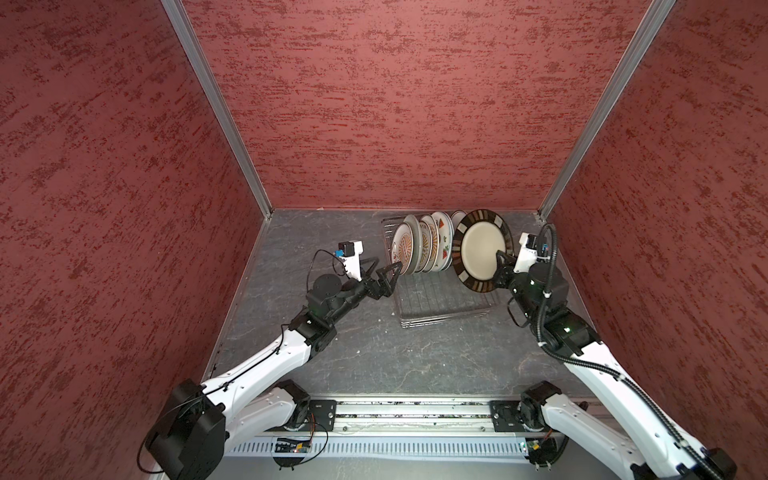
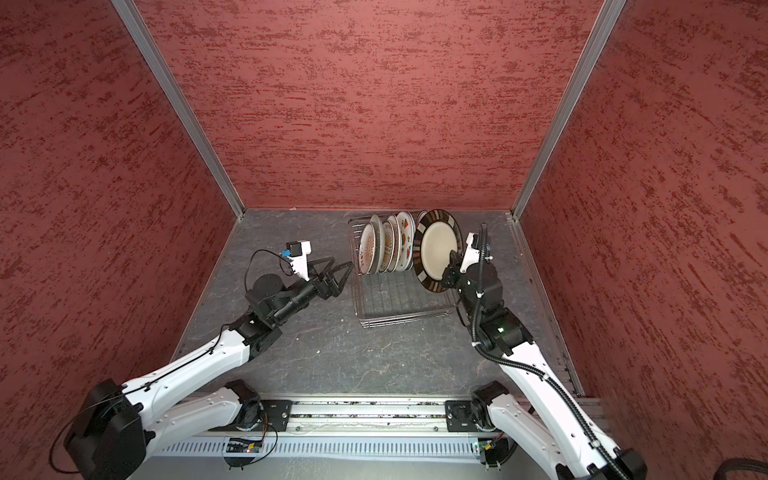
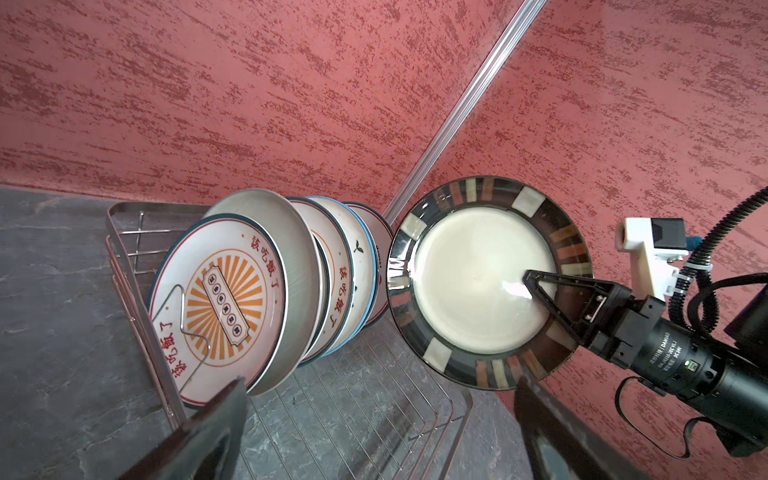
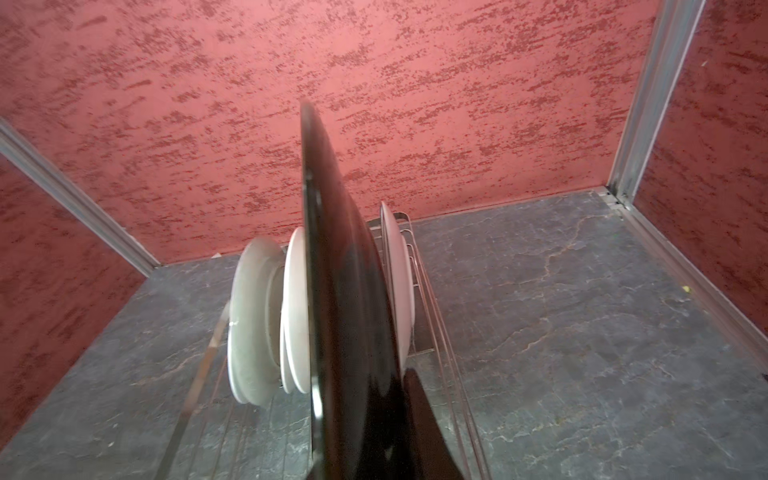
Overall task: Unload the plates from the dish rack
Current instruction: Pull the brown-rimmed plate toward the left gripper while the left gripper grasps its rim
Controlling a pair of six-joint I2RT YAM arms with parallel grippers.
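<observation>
Jaws on the right gripper [image 3: 534,284] are pinching nearly shut on the rim of the large striped plate [image 1: 482,249]. One finger is lying across its cream face at the lower right of the disc and the other is hidden behind it. That plate is standing on edge at the right end of the dish rack [image 1: 440,307], right of centre in both top views, with its face turning toward the left side of the frame. It appears to be riding a little above the wires, though the views are not showing for certain whether its lower edge is clear. Jaws on the left gripper [image 1: 388,264] are gaping wide and holding nothing, hovering just beside the lower rim of the sunburst plate [image 1: 404,248]. That one is leading the row of smaller plates [image 3: 332,270], which are leaning together along the upper part of the rack. The row is running left to right across the top views, so the left arm is nearer to it. The held plate's disc is lying upright in line with the right arm, so the way out is probably up and toward the centre, in front of the rack between the two arms. It will then probably need tipping flat.
</observation>
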